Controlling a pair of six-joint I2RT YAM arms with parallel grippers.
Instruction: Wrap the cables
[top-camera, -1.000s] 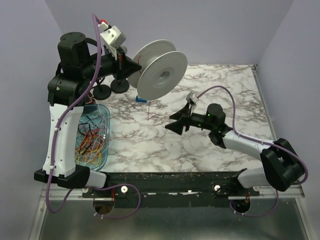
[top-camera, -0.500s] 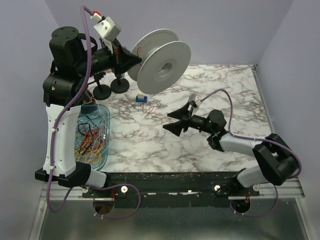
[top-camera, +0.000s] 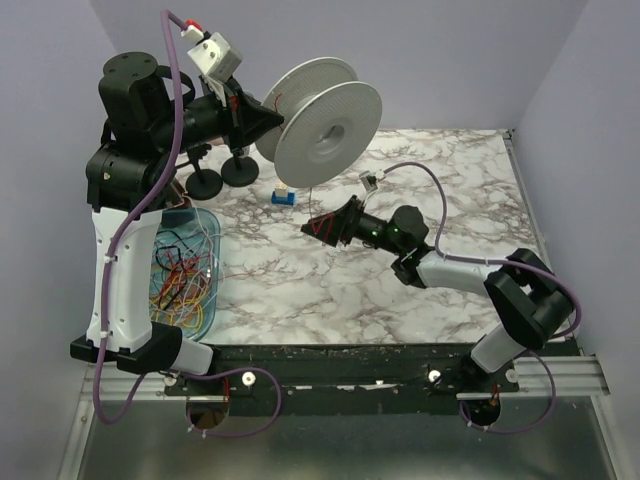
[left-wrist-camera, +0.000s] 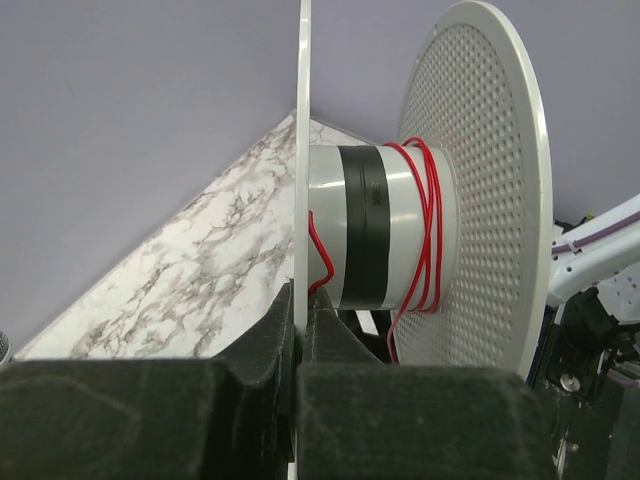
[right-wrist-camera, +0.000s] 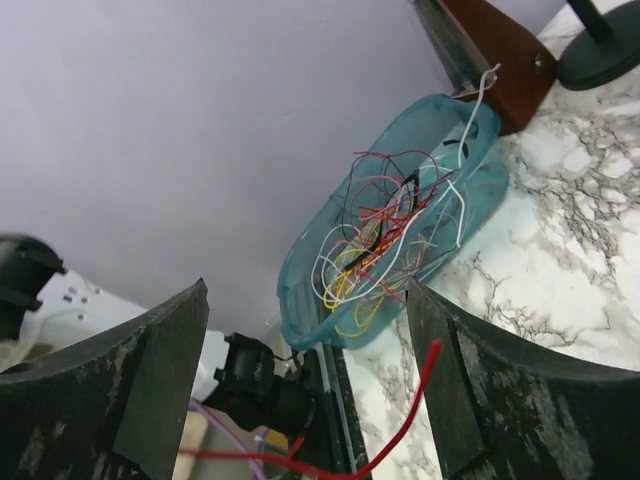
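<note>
With the left gripper (left-wrist-camera: 300, 325) clamped on the spool (left-wrist-camera: 485, 200) flange, the red cable (left-wrist-camera: 430, 220) coiled loosely just beyond its jaws, and the right gripper (right-wrist-camera: 305, 395) gaping, the cable's tail between its jaws seemingly ungripped, slack could unwind those coils.

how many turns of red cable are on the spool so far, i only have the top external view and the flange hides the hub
observer: the left wrist view shows a few loops of red cable round the hub of the spool, beside a black band.
operator: is the left claw actually gripping it
observer: yes, the left claw is shut on the spool's thin near flange, clamping its edge.
operator: and the right claw, has it got the cable
observer: no. The right wrist view shows the right claw open. A red strand crosses low through the gap, and I cannot tell whether it touches either side.
</note>
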